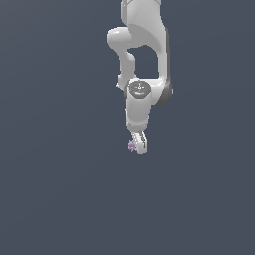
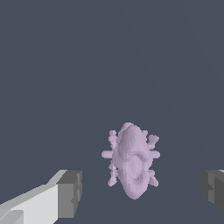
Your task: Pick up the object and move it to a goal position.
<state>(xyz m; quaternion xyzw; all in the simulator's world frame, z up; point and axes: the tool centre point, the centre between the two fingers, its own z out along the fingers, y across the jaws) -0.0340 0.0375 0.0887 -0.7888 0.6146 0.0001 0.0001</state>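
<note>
The object [image 2: 131, 159] is a pale lilac lumpy clump with short spikes round its edge, lying on the dark grey surface. In the wrist view it sits between my two grey fingertip pads [image 2: 70, 193], nearer the middle, with wide gaps on both sides and no contact. In the exterior view the object [image 1: 132, 146] peeks out at the exterior view's left of my white gripper [image 1: 139, 147], which hangs low over it. My gripper [image 2: 142, 192] is open and holds nothing.
The white arm [image 1: 142, 60] reaches down from the top of the exterior view. A flat dark grey surface [image 1: 60, 189] fills all the rest of both views.
</note>
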